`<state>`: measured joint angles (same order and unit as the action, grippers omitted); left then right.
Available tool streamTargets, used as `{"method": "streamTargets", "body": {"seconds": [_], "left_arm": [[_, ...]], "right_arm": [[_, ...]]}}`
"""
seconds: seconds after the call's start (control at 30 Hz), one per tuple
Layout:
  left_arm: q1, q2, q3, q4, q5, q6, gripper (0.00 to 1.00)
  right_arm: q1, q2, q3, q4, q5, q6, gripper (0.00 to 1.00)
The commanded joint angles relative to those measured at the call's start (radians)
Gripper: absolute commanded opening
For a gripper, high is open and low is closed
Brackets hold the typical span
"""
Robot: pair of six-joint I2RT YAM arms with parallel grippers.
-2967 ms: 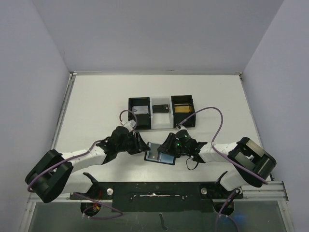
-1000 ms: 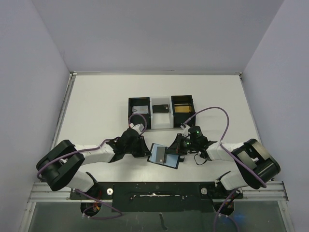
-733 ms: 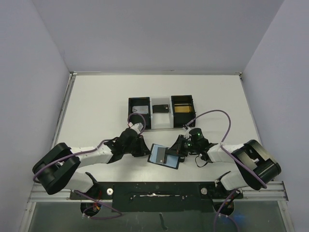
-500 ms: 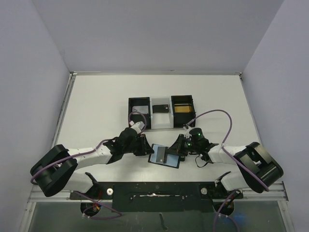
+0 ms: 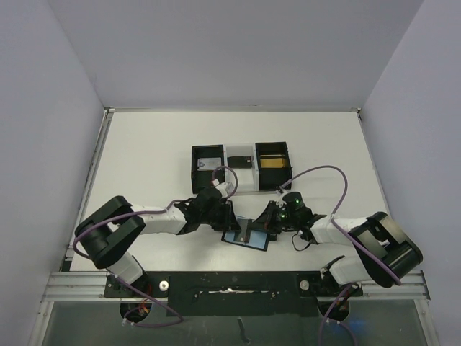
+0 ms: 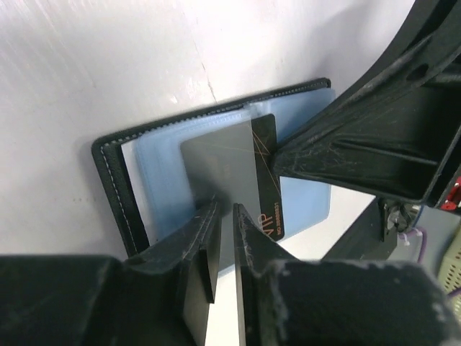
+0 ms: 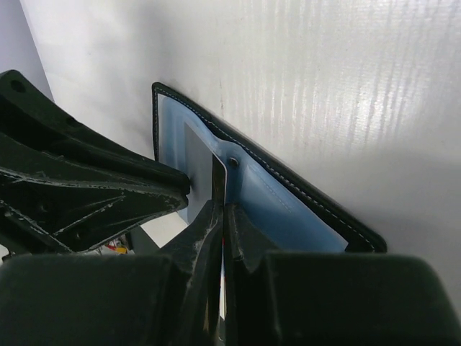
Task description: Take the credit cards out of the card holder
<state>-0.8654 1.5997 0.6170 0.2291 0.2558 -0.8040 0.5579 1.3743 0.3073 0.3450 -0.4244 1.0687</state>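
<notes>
Right hand [image 7: 222,209] has its fingers shut at a pocket edge of the open card holder [image 7: 288,209], seemingly to steady it, while the left hand [image 6: 225,216], fingers slightly parted, straddles a credit card's [image 6: 223,162] near edge.

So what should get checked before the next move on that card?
1. Card holder lying open: ok.
2. Dark card partly out of its pocket: ok.
3. Right end effector shut at a pocket edge, steadying the holder: ok.
4. Left end effector jaws slightly apart at the card's edge: ok.
5. Card actually between its fingers: cannot tell.
</notes>
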Motion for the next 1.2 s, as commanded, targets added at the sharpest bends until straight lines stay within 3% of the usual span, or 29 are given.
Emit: {"method": "streamTargets", "body": {"seconds": [0.0, 0.3, 0.47, 0.57, 0.77, 0.97, 1.17], "left_arm": [[-0.007, 0.031, 0.033, -0.099, -0.081, 0.038, 0.12], [-0.014, 0.005, -0.002, -0.108, -0.115, 0.015, 0.10], [-0.023, 0.001, -0.002, -0.104, -0.105, 0.012, 0.10], [-0.027, 0.005, -0.002, -0.100, -0.099, 0.012, 0.09], [-0.029, 0.006, -0.019, -0.081, -0.109, -0.002, 0.07], [-0.032, -0.011, -0.024, -0.085, -0.123, -0.004, 0.06], [-0.031, -0.022, -0.039, -0.070, -0.095, 0.009, 0.08]], "right_arm": [[0.003, -0.033, -0.009, 0.021, 0.007, 0.010, 0.00], [0.002, -0.081, -0.078, 0.106, 0.037, 0.087, 0.00], [0.019, -0.034, -0.088, 0.196, 0.002, 0.111, 0.16], [0.035, -0.023, -0.113, 0.251, 0.010, 0.144, 0.19], [0.080, -0.029, -0.132, 0.299, 0.051, 0.176, 0.18], [0.104, -0.058, -0.157, 0.307, 0.105, 0.197, 0.04], [0.078, -0.134, -0.149, 0.184, 0.113, 0.144, 0.00]]}}
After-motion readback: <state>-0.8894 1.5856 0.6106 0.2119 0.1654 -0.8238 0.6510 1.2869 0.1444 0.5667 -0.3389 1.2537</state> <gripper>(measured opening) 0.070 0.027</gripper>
